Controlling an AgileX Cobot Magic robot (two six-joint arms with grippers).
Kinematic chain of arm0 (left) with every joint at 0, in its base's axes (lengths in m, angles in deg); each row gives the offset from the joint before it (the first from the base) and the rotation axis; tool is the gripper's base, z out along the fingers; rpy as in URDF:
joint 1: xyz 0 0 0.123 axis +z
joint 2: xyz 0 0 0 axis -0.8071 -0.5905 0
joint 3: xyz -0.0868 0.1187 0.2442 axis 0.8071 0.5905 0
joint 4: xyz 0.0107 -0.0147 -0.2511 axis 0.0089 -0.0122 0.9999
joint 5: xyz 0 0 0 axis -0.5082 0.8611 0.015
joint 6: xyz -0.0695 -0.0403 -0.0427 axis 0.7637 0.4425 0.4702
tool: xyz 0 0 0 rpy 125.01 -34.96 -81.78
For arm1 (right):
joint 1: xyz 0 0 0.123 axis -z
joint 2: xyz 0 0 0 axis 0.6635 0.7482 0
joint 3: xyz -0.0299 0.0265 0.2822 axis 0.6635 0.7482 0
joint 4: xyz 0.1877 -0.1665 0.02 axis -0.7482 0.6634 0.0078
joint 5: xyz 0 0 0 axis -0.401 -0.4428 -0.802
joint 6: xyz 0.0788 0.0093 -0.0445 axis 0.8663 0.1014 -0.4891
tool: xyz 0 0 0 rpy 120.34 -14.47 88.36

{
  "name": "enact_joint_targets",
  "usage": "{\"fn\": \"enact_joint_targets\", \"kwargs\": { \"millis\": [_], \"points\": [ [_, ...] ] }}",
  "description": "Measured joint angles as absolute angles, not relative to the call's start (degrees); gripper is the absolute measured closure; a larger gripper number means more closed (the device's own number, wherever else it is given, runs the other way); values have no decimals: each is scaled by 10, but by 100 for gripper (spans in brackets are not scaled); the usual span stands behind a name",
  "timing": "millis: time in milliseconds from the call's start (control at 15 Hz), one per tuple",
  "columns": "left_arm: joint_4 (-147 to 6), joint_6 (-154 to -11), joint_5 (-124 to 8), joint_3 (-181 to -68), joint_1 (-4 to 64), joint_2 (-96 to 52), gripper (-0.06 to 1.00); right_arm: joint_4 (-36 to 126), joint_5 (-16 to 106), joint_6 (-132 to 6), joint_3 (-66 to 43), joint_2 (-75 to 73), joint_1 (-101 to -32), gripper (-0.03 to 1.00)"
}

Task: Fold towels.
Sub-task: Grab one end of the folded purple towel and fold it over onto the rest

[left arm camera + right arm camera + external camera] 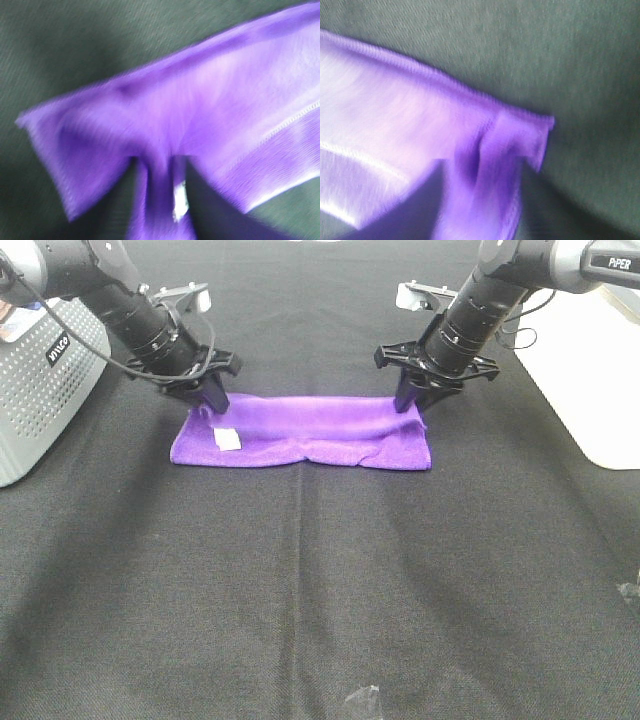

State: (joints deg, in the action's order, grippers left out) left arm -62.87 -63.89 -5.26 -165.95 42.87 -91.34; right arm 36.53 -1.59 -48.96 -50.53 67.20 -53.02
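The bright purple towel (305, 432) lies folded into a long band on the black table, its white tag (227, 439) near its left end. My left gripper (213, 399) is partly open at the towel's far left corner. My right gripper (417, 400) is partly open at the far right corner. In the left wrist view the purple cloth (210, 115) bunches into the jaws at the bottom, with the stitched hem showing. In the right wrist view the towel's corner lies loose between the parted fingers. Both wrist views are blurred.
A grey perforated basket (40, 390) stands at the left edge. A white tray-like object (590, 380) lies at the right edge. Black cloth (320, 580) covers the table in front of the towel.
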Motion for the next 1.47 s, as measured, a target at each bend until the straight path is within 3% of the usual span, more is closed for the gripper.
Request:
{"fn": "enact_joint_targets", "kwargs": {
  "millis": [133, 200, 400, 667, 1467],
  "points": [
    [-671, -610, -18, -1660, 429, -909, 20, 369, -47, -490, -511, 670, -530, 27],
    [-688, -605, 1, -1665, 429, -907, 16, 375, -71, -490, -522, 666, -530, 23],
    [-691, -606, 25, -1669, 441, -906, 14, 379, -143, -488, -568, 641, -530, 21],
    [-578, -673, 63, -1672, 500, -919, 14, 377, -154, -473, -585, 634, -530, 21],
    [-500, -706, 35, -1681, 520, -969, 15, 373, -156, -463, -585, 634, -530, 21]
  ]
}}
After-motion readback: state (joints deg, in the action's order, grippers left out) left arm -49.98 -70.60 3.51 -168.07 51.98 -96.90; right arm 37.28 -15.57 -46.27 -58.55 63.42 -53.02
